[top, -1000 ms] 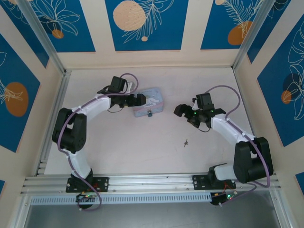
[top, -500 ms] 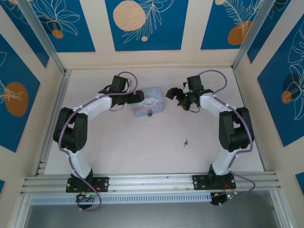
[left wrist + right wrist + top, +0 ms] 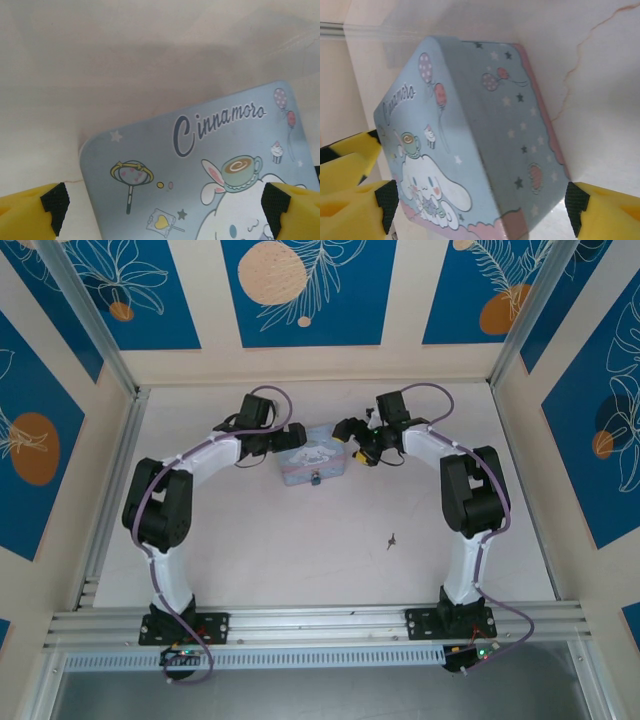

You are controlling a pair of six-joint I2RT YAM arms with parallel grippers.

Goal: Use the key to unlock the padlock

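Padlock (image 3: 314, 478) shows as a tiny dark block against the near side of the pale blue tin box (image 3: 320, 452), about midway between the two grippers. The left gripper (image 3: 292, 438) sits at the tin's left end with its jaws spread wide. In the left wrist view its yellow fingers (image 3: 30, 212) stand far apart at the bottom corners, with the cartoon-printed lid between them. One pad is clear of the lid's rounded corner and the other is over the picture. The right gripper (image 3: 349, 432) is at the tin's right end, jaws likewise spread. From the right wrist camera its yellow pads (image 3: 352, 212) flank a corner of the tin, whose lid and starred side wall both face the lens. I cannot tell whether any pad touches the metal. The two arms curve in from their bases toward the far middle of the table (image 3: 250, 540). The key (image 3: 392, 539), a thin dark sliver, lies alone on the table, well apart from the tin and nearer the right arm's base.
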